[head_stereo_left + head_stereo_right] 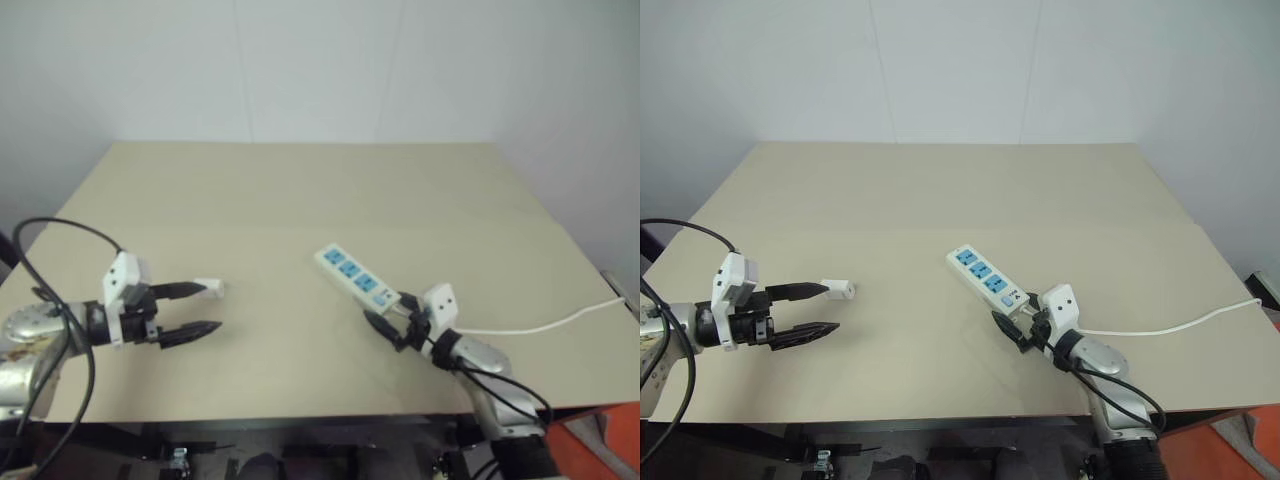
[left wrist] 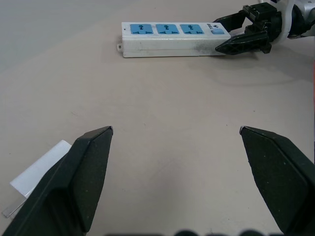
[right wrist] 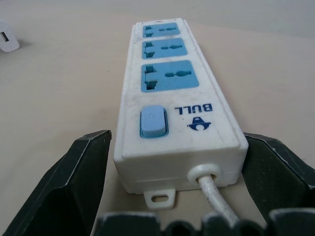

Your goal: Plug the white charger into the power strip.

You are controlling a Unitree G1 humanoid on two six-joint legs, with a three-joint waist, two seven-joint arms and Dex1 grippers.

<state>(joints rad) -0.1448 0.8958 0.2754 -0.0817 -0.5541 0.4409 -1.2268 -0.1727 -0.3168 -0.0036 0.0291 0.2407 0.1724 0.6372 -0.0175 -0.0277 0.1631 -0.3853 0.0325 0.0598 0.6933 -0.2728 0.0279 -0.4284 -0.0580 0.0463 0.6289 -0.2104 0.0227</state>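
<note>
Charger (image 1: 839, 289) on table (image 1: 940, 190), left of power strip (image 1: 986, 279), well apart.

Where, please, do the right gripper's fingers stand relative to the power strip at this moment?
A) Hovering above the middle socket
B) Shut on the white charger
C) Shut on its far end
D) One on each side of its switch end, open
D: in the right wrist view the two black fingers flank the switch end of the power strip, spread apart, with the right gripper open around it.
</note>
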